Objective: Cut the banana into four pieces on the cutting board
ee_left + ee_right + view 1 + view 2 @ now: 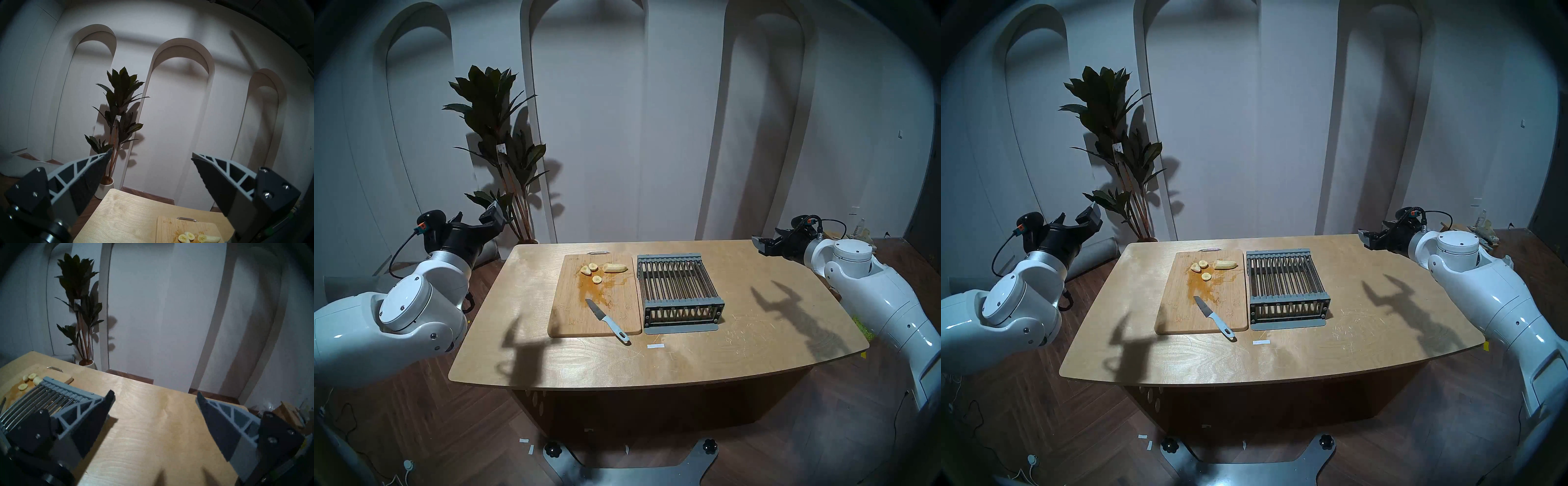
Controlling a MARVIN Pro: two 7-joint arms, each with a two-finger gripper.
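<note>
The banana lies cut at the far end of the cutting board (pixel 572 315): a stub (pixel 615 268) and three round slices (pixel 593 271) to its left, by an orange-brown stain. A knife (pixel 605 320) lies on the board's near part, its grey handle over the front edge. My left gripper (pixel 477 213) is open and empty, held high off the table's left side. My right gripper (pixel 767 237) is open and empty above the table's far right corner. The left wrist view shows the open gripper (pixel 152 154) and the slices (pixel 186 236). The right wrist view shows the open gripper (pixel 154 394).
A grey slatted metal rack (pixel 678 292) stands right against the board's right side. A small white tape strip (pixel 655 346) lies near the front of the wooden table (pixel 755 339). A potted plant (pixel 504 152) stands behind the table's far left corner.
</note>
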